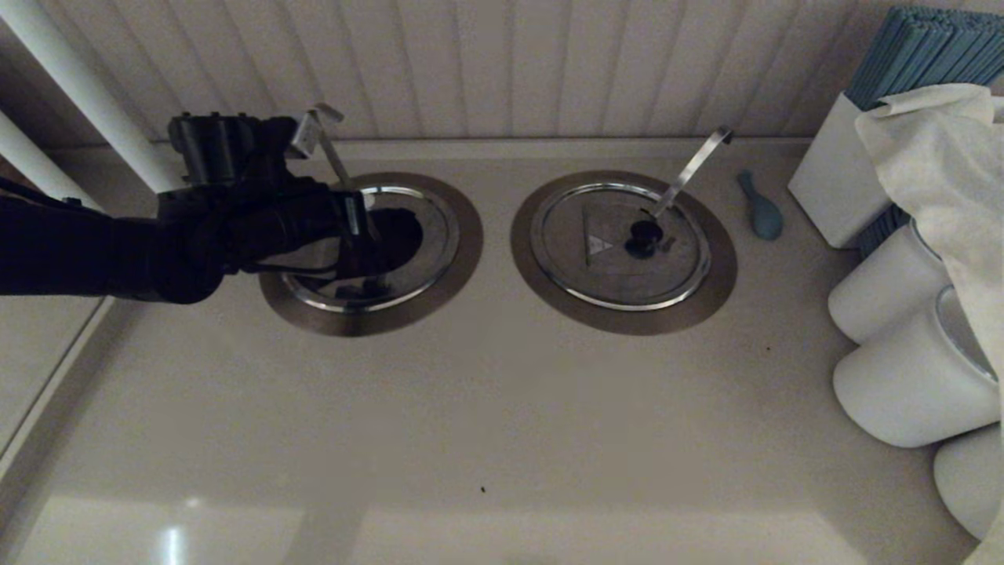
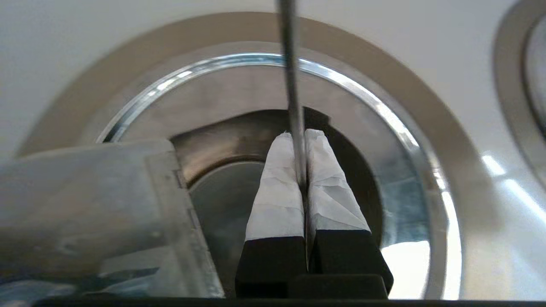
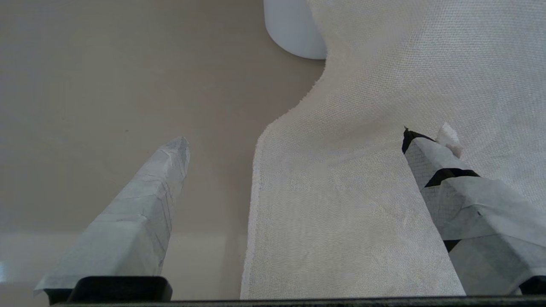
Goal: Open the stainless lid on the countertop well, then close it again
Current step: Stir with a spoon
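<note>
L gripper [image 2: 300, 140]: you've got it low over the countertop well [image 1: 451, 271], far-left on the counter. Fingers [image 2: 277, 187] are pressed together w/ a thin steel strip [image 2: 291, 64] pinched between the pads.
Strip: seen edge-on, but the head view shows it's the ladle handle [image 1: 323, 145].
Well: dark mouth shows open inside the shiny rim in the L wrist view.
Stainless lid: not clearly made out. A blurred grey slab [image 2: 94, 204] sits close to the L wrist cam (can't tell if that's it).
Twin lid [image 1: 620, 243]: flat on the other well, slanted ladle through it.
R gripper [image 3: 294, 136]: fingers spread wide apart, holding nothing, above a white cloth [image 3: 367, 204] and bare counter [image 3: 106, 76].
</note>
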Motion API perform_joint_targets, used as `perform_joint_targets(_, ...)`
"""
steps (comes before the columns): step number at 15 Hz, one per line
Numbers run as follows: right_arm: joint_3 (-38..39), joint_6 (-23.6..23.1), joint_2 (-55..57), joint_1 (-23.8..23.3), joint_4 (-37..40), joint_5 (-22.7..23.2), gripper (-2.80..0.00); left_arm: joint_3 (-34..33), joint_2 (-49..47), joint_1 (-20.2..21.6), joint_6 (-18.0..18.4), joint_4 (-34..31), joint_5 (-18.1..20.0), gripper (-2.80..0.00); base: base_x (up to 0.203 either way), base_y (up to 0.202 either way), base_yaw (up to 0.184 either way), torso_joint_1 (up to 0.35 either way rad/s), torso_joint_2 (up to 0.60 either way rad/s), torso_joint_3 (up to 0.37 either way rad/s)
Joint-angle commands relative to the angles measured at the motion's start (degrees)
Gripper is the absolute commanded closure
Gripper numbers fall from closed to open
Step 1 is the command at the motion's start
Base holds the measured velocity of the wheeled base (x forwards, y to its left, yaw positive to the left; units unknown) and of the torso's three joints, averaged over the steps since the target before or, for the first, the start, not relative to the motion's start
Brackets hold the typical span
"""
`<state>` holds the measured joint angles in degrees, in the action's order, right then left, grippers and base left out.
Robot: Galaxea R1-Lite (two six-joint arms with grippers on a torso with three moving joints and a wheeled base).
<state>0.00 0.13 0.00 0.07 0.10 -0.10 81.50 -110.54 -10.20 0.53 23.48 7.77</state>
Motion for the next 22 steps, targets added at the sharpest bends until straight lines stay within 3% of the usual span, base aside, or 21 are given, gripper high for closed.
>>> perform_joint_targets(1,0.0,0.0,0.1,0.0,0.0,0.0,-2.80,1.4,-1.2,0.9,0.3,0.1,-0.3,0.00,0.000,0.000,0.000,0.000,0.00,0.000)
perform_joint_targets(3,0.0,0.0,0.1,0.0,0.0,0.0,-2.80,4.9,-3.9,0.9,-0.1,0.7,-3.3,0.00,0.000,0.000,0.000,0.000,0.00,0.000)
perform_joint_targets(5,0.0,0.0,0.1,0.0,0.0,0.0,-2.80,7.5,-6.2,0.7,-0.3,0.8,-10.4,0.00,0.000,0.000,0.000,0.000,0.00,0.000)
perform_joint_targets(11,0.0,0.0,0.1,0.0,0.0,0.0,-2.80,7.8,-7.6,-5.5,-1.8,1.1,-11.7,0.00,0.000,0.000,0.000,0.000,0.00,0.000)
perform_joint_targets(13,0.0,0.0,0.1,0.0,0.0,0.0,-2.80,7.9,-8.8,-6.8,-2.1,2.8,-13.4,0.00,0.000,0.000,0.000,0.000,0.00,0.000)
perform_joint_targets(15,0.0,0.0,0.1,0.0,0.0,0.0,-2.80,8.9,-11.0,-7.3,-2.0,6.2,-17.9,0.00,0.000,0.000,0.000,0.000,0.00,0.000)
perform_joint_targets(16,0.0,0.0,0.1,0.0,0.0,0.0,-2.80,10.2,-11.6,-7.4,-1.9,7.1,-19.5,-2.80,0.000,0.000,0.000,0.000,0.00,0.000)
perform_joint_targets(22,0.0,0.0,0.1,0.0,0.0,0.0,-2.80,10.9,-10.8,-7.4,-2.4,7.5,-19.9,-2.80,0.000,0.000,0.000,0.000,0.00,0.000)
